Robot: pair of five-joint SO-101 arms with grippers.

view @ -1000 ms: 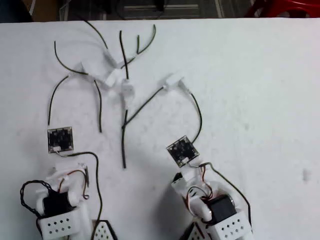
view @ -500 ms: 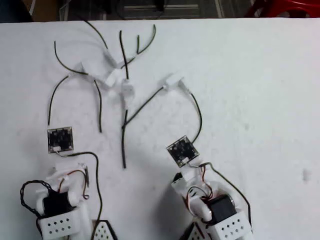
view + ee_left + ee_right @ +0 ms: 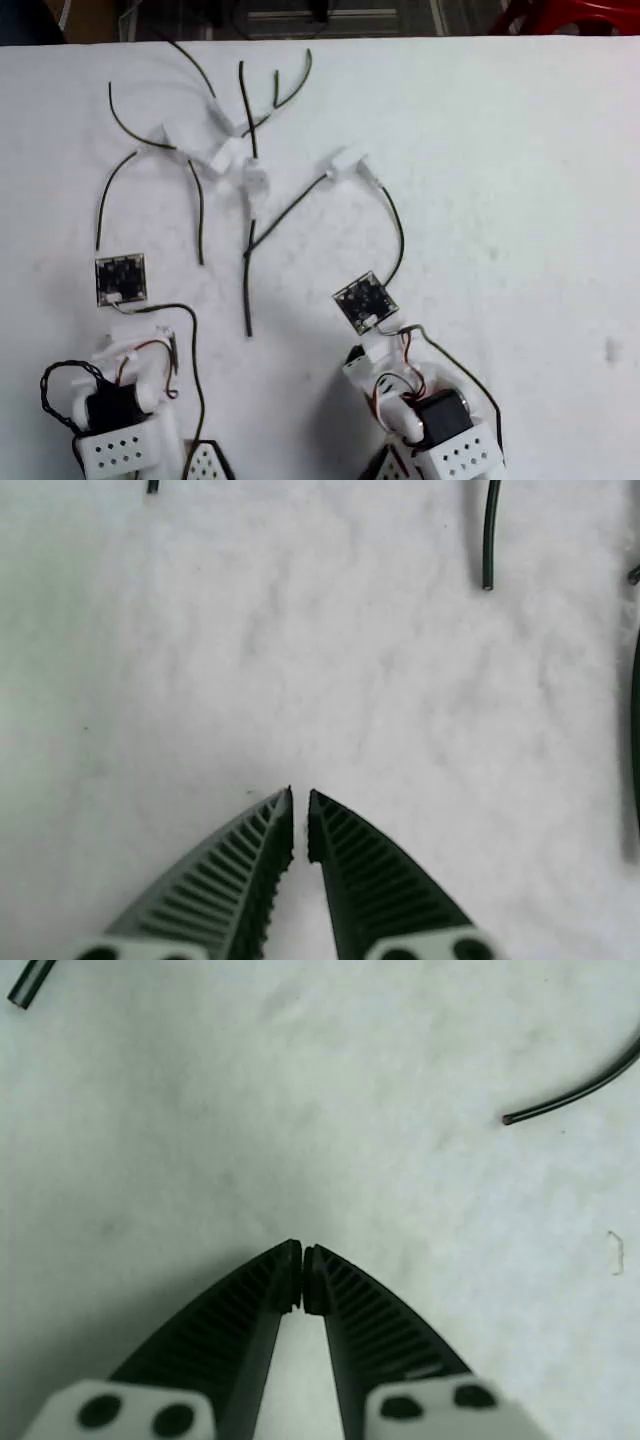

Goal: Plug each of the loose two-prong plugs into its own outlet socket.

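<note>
Plainly, about six white plugs and sockets (image 3: 225, 155) on dark cords (image 3: 290, 210) lie clustered in the upper left-centre of the high view, well apart from both arms. The left arm (image 3: 115, 420) and right arm (image 3: 425, 415) sit folded at the bottom edge. The left gripper (image 3: 300, 800) and right gripper (image 3: 301, 1250) hang over the white surface (image 3: 520, 200), jaws closed and empty.

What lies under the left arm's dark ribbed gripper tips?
Bare white table; the shut left gripper holds nothing. A thin black wire end lies farther off. The table patch beneath the fingers themselves is hidden from view.
</note>
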